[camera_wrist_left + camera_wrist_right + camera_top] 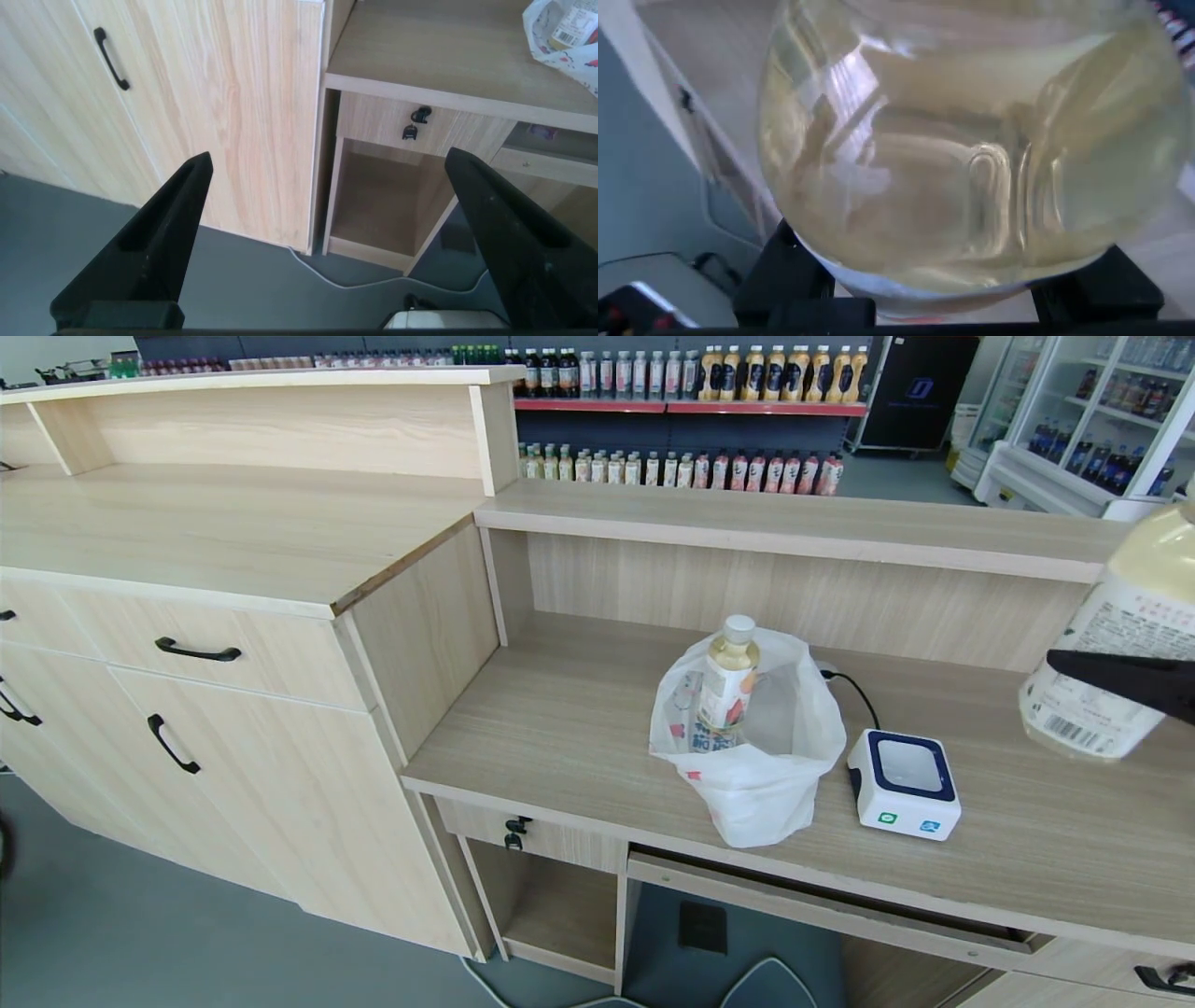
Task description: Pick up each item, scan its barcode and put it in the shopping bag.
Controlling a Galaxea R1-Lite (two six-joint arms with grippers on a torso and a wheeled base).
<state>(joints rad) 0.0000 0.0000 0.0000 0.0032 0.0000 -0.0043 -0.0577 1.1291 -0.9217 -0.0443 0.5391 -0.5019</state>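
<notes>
Right gripper (1106, 679) clamped on a near-upright bottle (1134, 611), barcode (1074, 733) near its base; the scanner (904, 782) lies lower to the left, the shopping bag (761, 793) beyond it.

light: bright, even. shadows: faint, soft, on the worktop (560, 728) just beside the shopping bag (756, 793). glare: pale highlights on the bottle (971, 159). distortion: straight lines bow far from the bag.

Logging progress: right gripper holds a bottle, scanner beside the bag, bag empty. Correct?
No: the shopping bag is not empty; the head view shows one bottle standing in it. The right gripper holds a second bottle, the scanner sits beside the bag.
</notes>
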